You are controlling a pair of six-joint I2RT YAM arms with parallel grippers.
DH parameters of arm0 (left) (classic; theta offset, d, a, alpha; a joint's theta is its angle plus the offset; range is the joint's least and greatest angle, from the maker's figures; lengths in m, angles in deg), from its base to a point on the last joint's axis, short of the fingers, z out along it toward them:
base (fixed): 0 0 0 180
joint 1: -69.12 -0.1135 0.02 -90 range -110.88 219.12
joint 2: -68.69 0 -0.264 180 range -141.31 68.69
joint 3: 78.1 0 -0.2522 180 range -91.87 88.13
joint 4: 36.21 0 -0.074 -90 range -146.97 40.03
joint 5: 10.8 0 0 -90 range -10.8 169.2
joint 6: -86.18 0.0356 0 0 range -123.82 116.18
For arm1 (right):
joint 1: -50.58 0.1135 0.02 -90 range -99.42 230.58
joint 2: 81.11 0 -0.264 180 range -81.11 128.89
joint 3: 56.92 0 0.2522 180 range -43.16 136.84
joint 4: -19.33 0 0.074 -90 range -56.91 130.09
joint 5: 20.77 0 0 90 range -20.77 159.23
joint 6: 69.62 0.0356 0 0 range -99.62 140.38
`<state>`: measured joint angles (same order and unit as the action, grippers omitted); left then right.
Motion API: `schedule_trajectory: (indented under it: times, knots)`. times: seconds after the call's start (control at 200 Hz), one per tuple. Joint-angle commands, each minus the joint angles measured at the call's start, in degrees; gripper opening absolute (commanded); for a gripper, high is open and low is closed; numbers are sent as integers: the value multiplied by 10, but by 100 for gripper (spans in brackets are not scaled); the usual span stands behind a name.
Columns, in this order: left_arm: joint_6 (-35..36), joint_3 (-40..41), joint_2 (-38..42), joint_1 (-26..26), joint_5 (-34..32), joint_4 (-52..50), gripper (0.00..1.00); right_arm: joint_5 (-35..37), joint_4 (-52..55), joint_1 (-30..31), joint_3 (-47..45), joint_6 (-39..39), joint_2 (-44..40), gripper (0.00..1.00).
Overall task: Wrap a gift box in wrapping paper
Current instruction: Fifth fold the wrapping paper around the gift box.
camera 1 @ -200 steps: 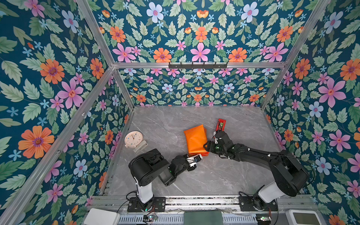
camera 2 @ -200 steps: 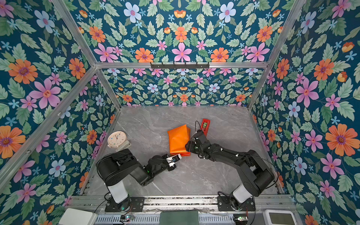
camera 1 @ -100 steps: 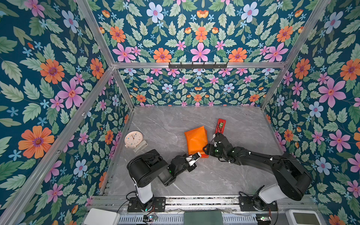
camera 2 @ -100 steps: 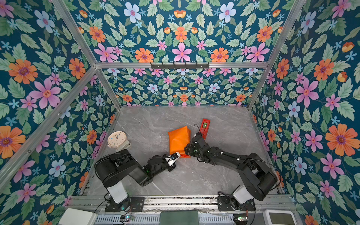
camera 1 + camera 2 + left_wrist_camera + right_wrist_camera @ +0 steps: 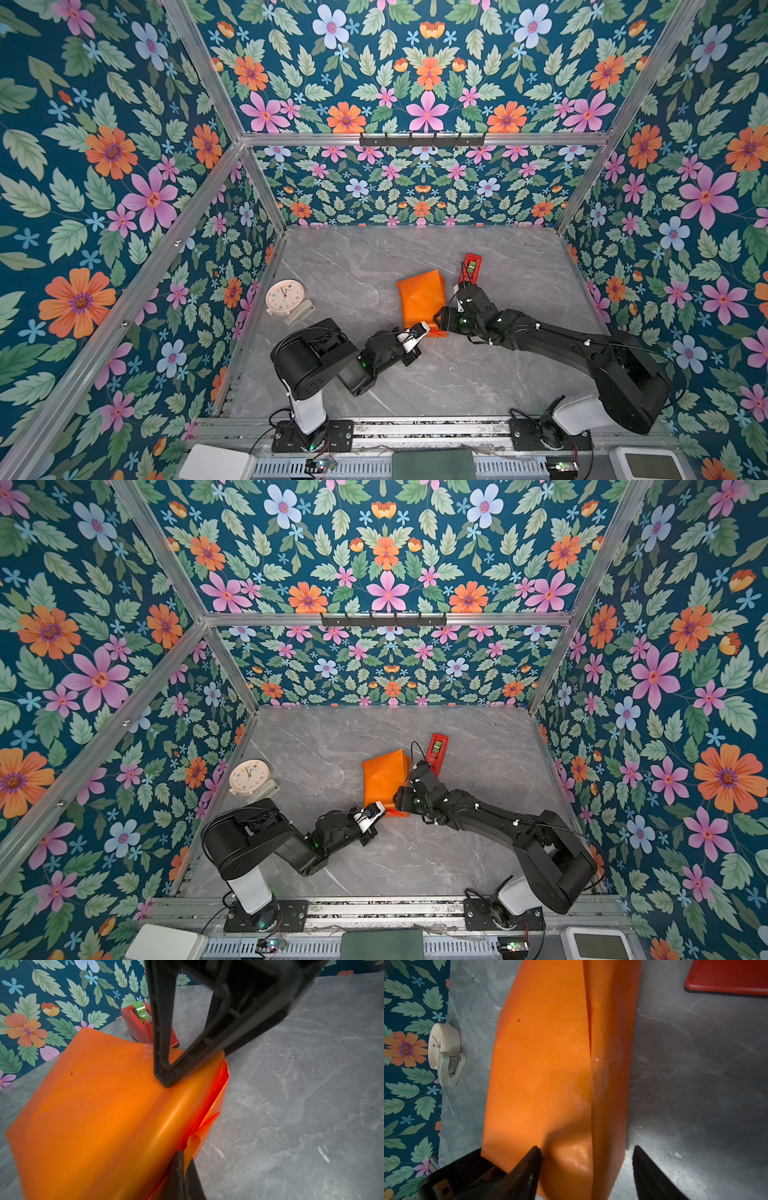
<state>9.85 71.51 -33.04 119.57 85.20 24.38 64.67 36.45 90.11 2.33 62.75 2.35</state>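
Left gripper [image 5: 184, 1159]: fingers [image 5: 176, 1169] pressed together, a thin flap at the near end of the wrapping paper [image 5: 104, 1115] pinched between them; seen in both top views at the near edge of the orange bundle [image 5: 424, 328] [image 5: 376, 808]. Right gripper [image 5: 586, 1148]: fingers [image 5: 532, 1164] held well apart, nothing clasped; one fingertip is set down on the top face of the paper near its near right corner, while its partner hangs over bare table just beside the paper's edge; placed in both top views against that same corner [image 5: 439, 322] [image 5: 397, 802], close to the left gripper. Wrapping paper: glossy orange side outward, folded over into a flat oblong parcel, lying near the middle of the table [image 5: 419, 297] [image 5: 382, 775]; a lengthwise overlap seam with a pale shiny smear across it is shown in the right wrist view [image 5: 546, 1064]; the near end is left open, with loose folds showing. Gift box: not visible, nothing navy showing past the paper. Red tape dispenser [image 5: 471, 266] [image 5: 437, 746]: loaded with a greenish roll [image 5: 141, 1024], stood just beyond the parcel's far right corner, apart from it. Cream round clock [image 5: 284, 297] [image 5: 249, 777] [image 5: 440, 1045]: standing on the table near the left wall, well apart from the parcel. Table [image 5: 353, 257]: grey marble-patterned, enclosed by floral-printed walls [image 5: 104, 187].
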Motion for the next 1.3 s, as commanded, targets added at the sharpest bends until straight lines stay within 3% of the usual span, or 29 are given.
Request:
schedule_trajectory:
  times: [0.0,0.19,0.455,0.895,1.295]
  knots:
    - [0,3,4,0,8,29,0,-7,21,0,6,-47,-16,75]
    - [0,3,3,0,9,27,0,-7,16,3,-24,-90,-43,87]
    - [5,2,0,0,8,25,0,19,-76,34,-114,-157,-70,88]
    - [11,4,5,0,9,19,0,72,-426,62,-188,-267,100,82]
    - [22,0,6,0,17,-4,0,80,-590,63,-218,-284,205,75]
